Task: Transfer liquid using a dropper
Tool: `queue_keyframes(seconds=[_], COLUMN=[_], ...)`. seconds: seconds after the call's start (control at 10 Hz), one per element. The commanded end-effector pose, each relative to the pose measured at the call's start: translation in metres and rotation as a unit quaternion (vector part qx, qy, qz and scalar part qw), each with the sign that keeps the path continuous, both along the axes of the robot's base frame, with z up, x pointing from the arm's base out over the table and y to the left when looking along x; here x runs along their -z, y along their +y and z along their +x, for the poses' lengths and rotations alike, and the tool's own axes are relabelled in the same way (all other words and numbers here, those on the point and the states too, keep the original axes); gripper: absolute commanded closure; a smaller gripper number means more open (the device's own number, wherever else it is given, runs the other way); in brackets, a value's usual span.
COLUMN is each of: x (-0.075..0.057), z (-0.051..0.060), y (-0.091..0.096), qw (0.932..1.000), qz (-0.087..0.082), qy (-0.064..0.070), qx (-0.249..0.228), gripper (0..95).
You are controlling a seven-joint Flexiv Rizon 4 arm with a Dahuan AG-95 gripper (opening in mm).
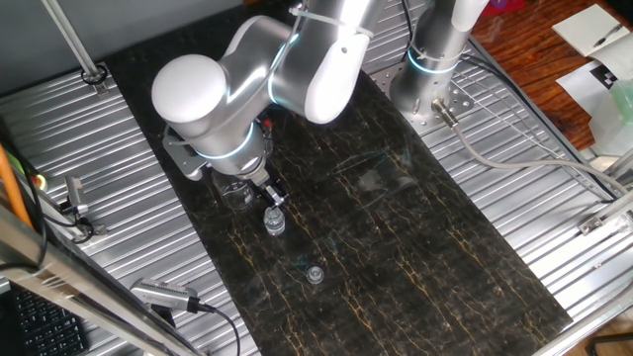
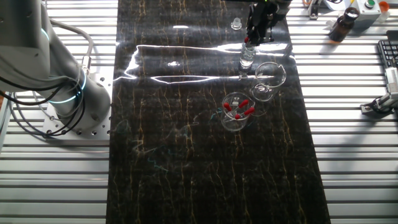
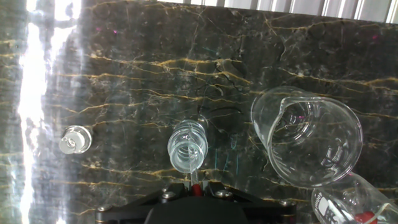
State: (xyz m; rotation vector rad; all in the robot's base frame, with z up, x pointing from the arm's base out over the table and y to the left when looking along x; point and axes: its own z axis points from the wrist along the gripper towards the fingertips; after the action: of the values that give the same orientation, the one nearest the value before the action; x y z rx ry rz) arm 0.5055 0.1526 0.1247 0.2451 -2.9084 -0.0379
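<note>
Gripper (image 2: 250, 38): fingers pinched in on the dropper, poised right over the vial.
Dropper (image 3: 194, 186): slim tube held upright between the fingers, tip at the vial's mouth.
Vial (image 3: 187, 147): small, ribbed, clear, standing on the dark marble mat (image 3: 155, 62).
Big beaker (image 3: 306, 135): just beside the vial.
Stopper (image 3: 74, 139): lying apart on the other side.
Beaker with red-bulbed droppers (image 2: 237, 111): further out.

The mat (image 2: 186, 155) is showing black marble with gold veins, and the table (image 2: 360, 162) around it is looking silver and ribbed. The arm (image 1: 247, 74) is gleaming white and silver with cyan rings. The vial (image 3: 187, 148) and big beaker (image 3: 308, 137) are staying clear, while the small beaker (image 2: 237, 111) is showing red bits at its top. The gripper (image 2: 256, 25) is looking black.
</note>
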Motion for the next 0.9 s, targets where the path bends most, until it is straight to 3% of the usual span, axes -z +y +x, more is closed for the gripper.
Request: queue_keyframes(seconds=[0.1, 0.2, 0.4, 0.9], x=[-0.011, -0.015, -0.038, -0.070], z=[0.000, -0.001, -0.002, -0.008], y=[0.000, 0.000, 0.001, 0.001], qw=[1.0000, 1.0000, 1.0000, 0.9999], qz=[0.000, 0.000, 0.000, -0.003], qy=[0.003, 0.003, 0.005, 0.007], qx=[0.000, 0.000, 0.003, 0.009], gripper=[95.0, 95.0, 95.0, 95.0])
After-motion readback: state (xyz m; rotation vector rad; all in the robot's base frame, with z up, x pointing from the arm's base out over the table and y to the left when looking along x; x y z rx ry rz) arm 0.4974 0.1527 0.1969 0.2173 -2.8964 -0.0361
